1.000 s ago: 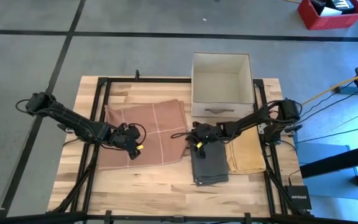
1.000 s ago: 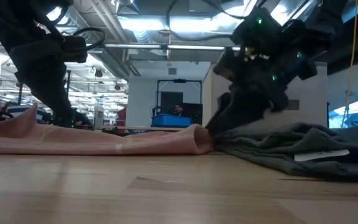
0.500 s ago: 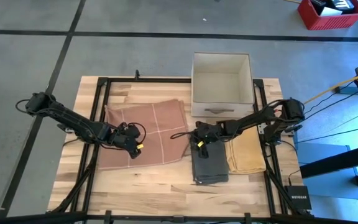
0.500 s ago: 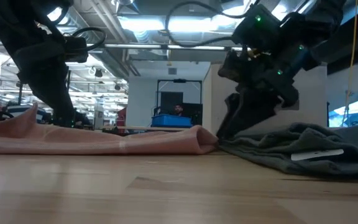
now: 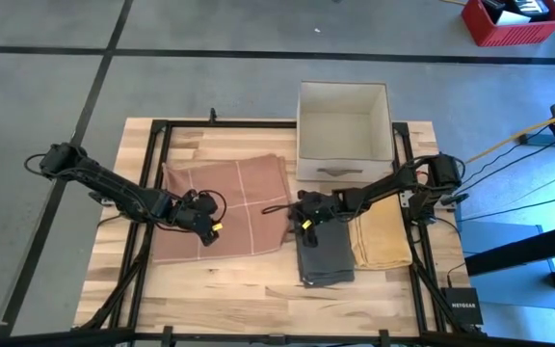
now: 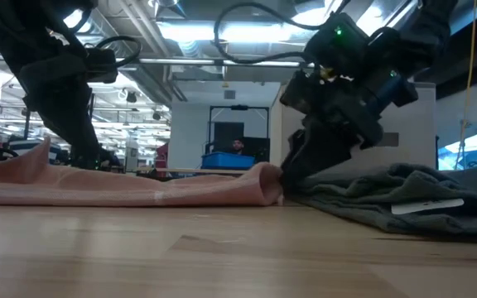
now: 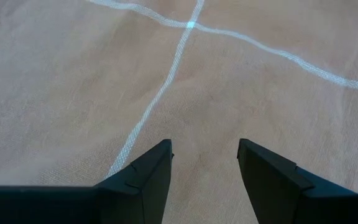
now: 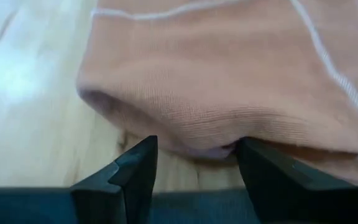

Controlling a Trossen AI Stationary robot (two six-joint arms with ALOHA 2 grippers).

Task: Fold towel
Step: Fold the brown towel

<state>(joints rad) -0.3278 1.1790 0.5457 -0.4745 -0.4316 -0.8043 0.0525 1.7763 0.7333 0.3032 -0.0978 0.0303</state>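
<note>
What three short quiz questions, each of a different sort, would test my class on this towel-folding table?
1. True or false: the left gripper is over the pink checked towel.
2. Which lies nearest the table's right edge: A the pink towel, B the dark grey folded towel, C the yellow folded towel?
3. Fill in: the right gripper has its fingers ___.

Key: 1 true; 2 C; 3 open.

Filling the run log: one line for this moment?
left gripper: open over pink towel | right gripper: open at its edge
</note>
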